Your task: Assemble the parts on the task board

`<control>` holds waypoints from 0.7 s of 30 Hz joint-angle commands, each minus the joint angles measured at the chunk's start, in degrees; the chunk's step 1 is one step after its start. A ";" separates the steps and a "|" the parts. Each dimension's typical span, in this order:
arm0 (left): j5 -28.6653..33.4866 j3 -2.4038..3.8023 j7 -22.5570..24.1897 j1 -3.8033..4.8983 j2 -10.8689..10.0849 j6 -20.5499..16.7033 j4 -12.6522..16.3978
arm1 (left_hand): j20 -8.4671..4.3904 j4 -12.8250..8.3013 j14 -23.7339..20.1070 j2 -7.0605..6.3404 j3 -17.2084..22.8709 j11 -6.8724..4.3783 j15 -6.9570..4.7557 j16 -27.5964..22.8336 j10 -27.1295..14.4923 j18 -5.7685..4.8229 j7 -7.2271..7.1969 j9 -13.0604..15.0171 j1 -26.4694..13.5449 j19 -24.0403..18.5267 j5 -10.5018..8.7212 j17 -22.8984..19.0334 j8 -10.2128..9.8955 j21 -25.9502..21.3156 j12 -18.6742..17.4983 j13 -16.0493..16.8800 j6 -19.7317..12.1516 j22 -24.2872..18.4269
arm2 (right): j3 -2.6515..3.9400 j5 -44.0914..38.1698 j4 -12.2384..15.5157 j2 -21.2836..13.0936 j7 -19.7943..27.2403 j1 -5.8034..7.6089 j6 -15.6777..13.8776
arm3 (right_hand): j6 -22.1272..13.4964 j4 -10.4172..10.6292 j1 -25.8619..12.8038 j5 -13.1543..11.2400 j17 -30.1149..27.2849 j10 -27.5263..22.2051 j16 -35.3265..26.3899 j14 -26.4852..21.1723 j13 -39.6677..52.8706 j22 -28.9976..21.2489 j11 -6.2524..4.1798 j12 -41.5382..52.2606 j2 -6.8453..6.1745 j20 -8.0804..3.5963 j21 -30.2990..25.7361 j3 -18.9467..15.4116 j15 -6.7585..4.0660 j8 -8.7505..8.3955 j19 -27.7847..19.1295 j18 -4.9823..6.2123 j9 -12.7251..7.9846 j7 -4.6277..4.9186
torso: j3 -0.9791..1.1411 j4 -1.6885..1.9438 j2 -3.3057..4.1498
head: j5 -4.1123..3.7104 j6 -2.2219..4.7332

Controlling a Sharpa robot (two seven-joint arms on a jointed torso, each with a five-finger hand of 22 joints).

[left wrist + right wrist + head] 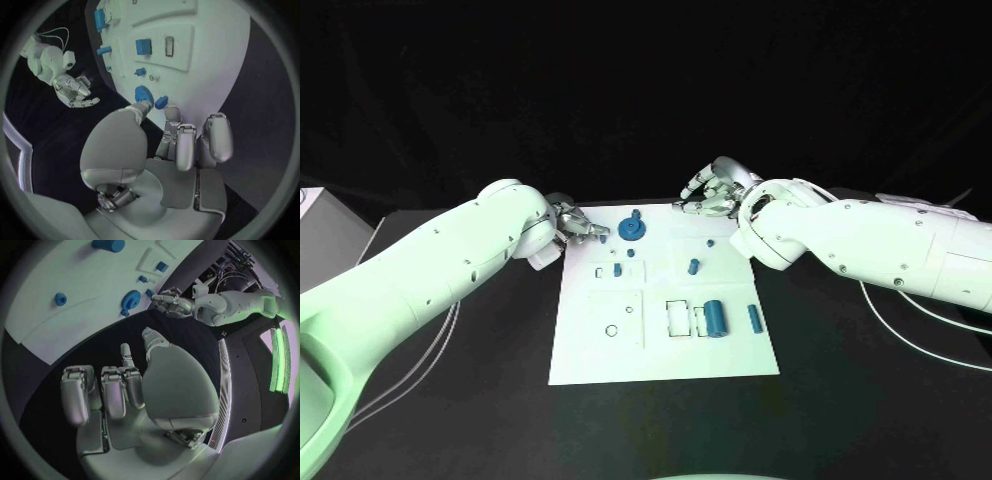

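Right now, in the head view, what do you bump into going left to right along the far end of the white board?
Left robot hand → blue gear on the task board → right robot hand.

Two white robot arms reach in from opposite sides, each ending in a silver many-fingered hand. The left hand (577,229) hovers with its fingers curled loosely forward and spread, holding nothing. The right hand (710,192), well apart from it, has its fingers partly bent and separated, likewise empty.
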 commanded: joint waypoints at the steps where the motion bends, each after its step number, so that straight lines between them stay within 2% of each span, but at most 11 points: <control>1: 0.51 0.01 0.86 0.16 0.20 0.30 0.11 | -0.02 0.01 4.69 -0.07 0.33 -0.15 0.20 0.31 -0.23 0.25 -0.13 -0.10 0.44 0.24 0.22 11.56 0.27 0.33 0.30 0.02 0.10 0.05 | 0.03 -0.55 0.07 0.04 0.41 0.02 0.15 | -0.43 0.07 -0.54 0.20 14.05 3.91 -0.01 5.72 13.06 12.32 0.00 -0.16 -0.01 -0.35 -0.31 -0.24 -0.28 0.34 4.27 0.19 0.06 0.05 | 0.01 -0.02 0.02 | -0.07 0.06; 6: 0.56 0.01 0.90 0.19 0.22 0.31 0.04 | -0.02 0.03 4.71 -0.02 0.35 -0.17 0.19 0.33 -0.21 0.24 -0.14 -0.11 0.51 0.26 0.20 11.59 0.31 0.35 0.32 0.03 0.14 0.09 | 0.04 -0.55 0.07 0.03 0.40 0.02 0.16 | -0.43 0.07 -0.54 0.20 14.05 3.91 -0.01 5.72 13.06 12.32 0.00 -0.16 -0.01 -0.35 -0.31 -0.24 -0.28 0.34 4.27 0.19 0.06 0.05 | 0.04 -0.03 0.04 | -0.13 0.06; 11: 0.68 0.00 0.93 0.21 0.32 0.43 -0.11 | -0.11 -0.04 4.75 1.06 1.06 -0.35 0.04 0.40 -0.03 0.20 -0.34 -0.27 1.81 0.39 0.24 11.70 0.55 0.49 0.42 0.02 0.32 0.33 | 0.04 -0.55 0.10 0.02 0.38 0.03 0.18 | -0.43 0.07 -0.54 0.20 14.05 3.91 -0.01 5.72 13.06 12.32 0.00 -0.16 -0.01 -0.35 -0.31 -0.24 -0.28 0.34 4.27 0.19 0.06 0.05 | 0.07 -0.01 0.05 | -0.29 0.07; 21: 0.74 -0.06 0.92 0.22 0.41 0.77 -0.30 | -0.25 -0.28 4.84 2.03 2.03 -0.60 -0.17 0.53 0.17 0.12 -0.61 -0.40 3.85 0.59 0.25 11.90 0.95 0.69 0.52 0.02 0.57 0.69 | 0.05 -0.55 0.08 0.02 0.30 0.06 0.32 | -0.45 0.06 -0.52 0.22 14.05 3.93 -0.01 5.73 13.07 12.34 -0.02 -0.14 0.01 -0.36 -0.29 -0.20 -0.30 0.40 4.29 0.18 0.20 0.03 | 0.08 0.03 0.01 | -0.41 -0.10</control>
